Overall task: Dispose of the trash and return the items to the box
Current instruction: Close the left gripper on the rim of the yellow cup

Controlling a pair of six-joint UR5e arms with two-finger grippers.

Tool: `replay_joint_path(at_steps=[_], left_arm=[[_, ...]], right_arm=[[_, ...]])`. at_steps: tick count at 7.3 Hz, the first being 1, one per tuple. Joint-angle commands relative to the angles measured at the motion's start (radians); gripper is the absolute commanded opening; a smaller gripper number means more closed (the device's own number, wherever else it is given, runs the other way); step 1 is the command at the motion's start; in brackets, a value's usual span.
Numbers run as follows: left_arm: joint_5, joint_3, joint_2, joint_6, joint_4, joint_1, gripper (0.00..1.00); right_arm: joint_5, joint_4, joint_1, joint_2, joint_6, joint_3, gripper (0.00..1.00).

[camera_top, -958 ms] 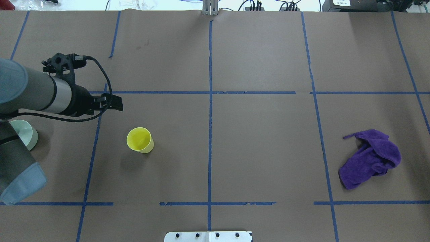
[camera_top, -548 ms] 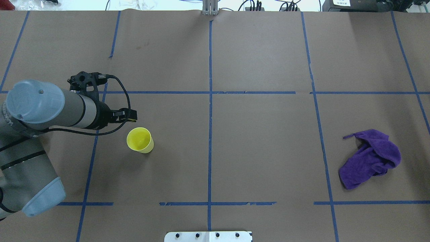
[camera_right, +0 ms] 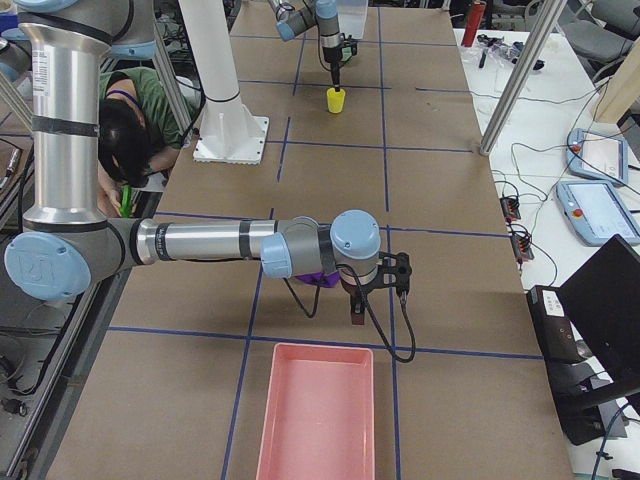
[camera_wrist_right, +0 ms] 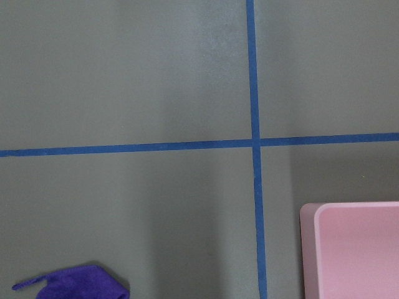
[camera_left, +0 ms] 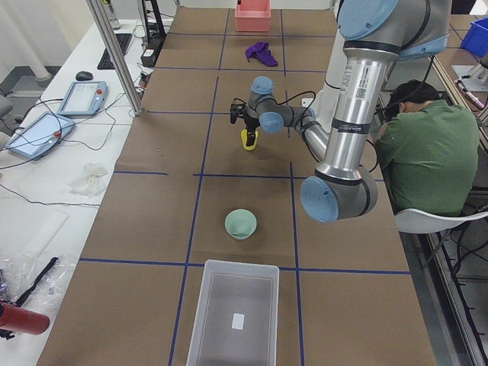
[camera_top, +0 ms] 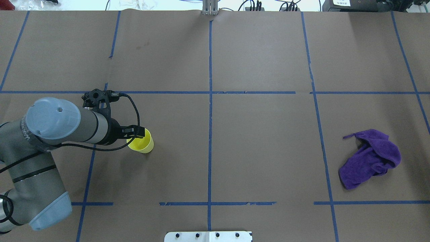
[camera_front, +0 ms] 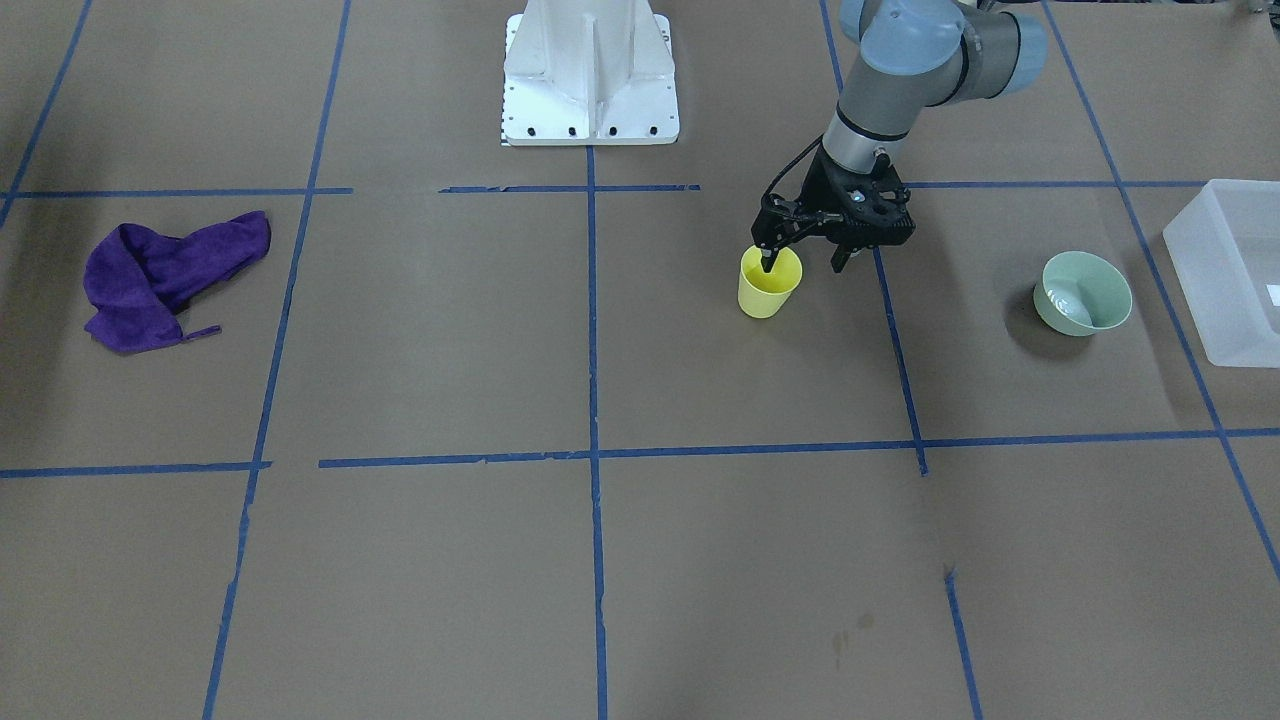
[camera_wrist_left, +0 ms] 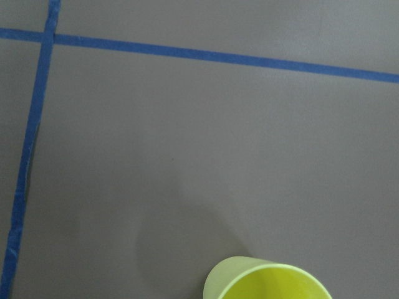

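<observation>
Tumbler cup (camera_front: pixel 768 292), small and bright yellow, stands upright on the brown-papered table (camera_front: pixel 700 560), mouth up, near a crossing of blue tape lines (camera_front: pixel 592 400). Over it hangs the left gripper (camera_front: pixel 802 262), its jaws spread wide and holding nothing. 1 finger points down into the cup's mouth and the other sits outside the wall, on the side toward the bowl, so part of the rim lies between the 2. Whether either touches the plastic cannot be told. The pale mint-green bowl (camera_front: pixel 1085 293) rests open side up, well apart from the cup, between it and the frosted white plastic bin (camera_front: pixel 1215 270), which stands at the table's end on the robot's left and shows a small white label. The right gripper (camera_right: pixel 356 312) hovers far off beside a crumpled purple cloth (camera_right: pixel 318 280), near a pink tray (camera_right: pixel 318 410). It is seen only from the side, so I cannot tell whether its jaws are wide or narrow.
</observation>
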Motion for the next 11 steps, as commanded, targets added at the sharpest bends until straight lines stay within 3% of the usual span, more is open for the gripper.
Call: replay_joint_path(at_steps=[1,2,3,4,8,9,11], left_arm=[[-0.001,0.029,-0.002,0.0,0.0,0.012,0.91],[-0.001,0.036,-0.004,0.0,0.0,0.012,0.8],[0.001,0.038,-0.004,0.0,0.0,0.012,0.45],[0.001,0.033,-0.004,0.0,0.002,0.012,0.0],[-0.008,0.02,-0.014,0.0,0.003,0.001,0.0],[-0.013,-0.04,-0.007,0.003,0.038,-0.021,0.0],[-0.016,-0.129,-0.069,0.023,0.242,-0.086,0.0]], right_arm=[[0.0,0.002,0.0,0.0,0.0,0.001,1.0],[0.001,0.002,0.0,0.0,0.0,0.001,1.0],[0.001,0.002,0.0,0.0,0.0,0.003,1.0],[0.001,0.0,0.0,0.0,0.0,0.001,1.0],[0.004,0.0,0.0,0.0,0.0,0.003,1.0],[0.006,0.0,0.0,0.002,0.002,0.004,1.0],[0.001,0.005,-0.059,0.0,0.084,0.029,1.0]])
